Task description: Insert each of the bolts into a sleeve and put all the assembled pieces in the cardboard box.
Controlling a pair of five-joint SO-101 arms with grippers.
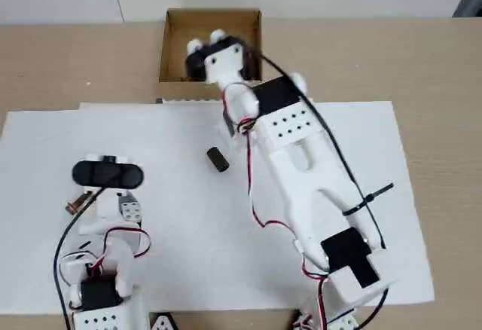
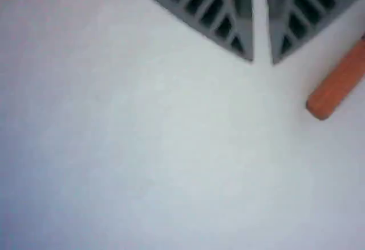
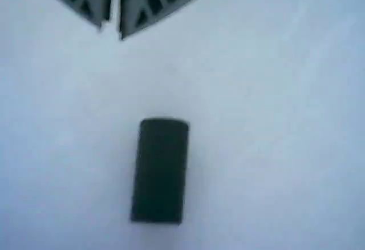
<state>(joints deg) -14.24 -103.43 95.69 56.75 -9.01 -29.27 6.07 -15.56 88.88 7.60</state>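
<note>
A bolt point(image 2: 336, 87) and a sleeve point(image 3: 159, 170) lie well apart, an arm stationed by each

The left gripper point(image 2: 261, 61) hangs just beside the copper bolt, the right gripper point(image 3: 111, 30) near the black sleeve; both pairs of jaws are nearly closed on nothing, apparently poised for pickup.

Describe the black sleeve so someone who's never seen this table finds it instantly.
On the white paper sheet in front of the cardboard box, look near the middle, beside the outstretched right arm. The sleeve lies there on its side: a short, stubby black cylinder, unlike the slim copper-coloured bolt over by the left arm.
</note>
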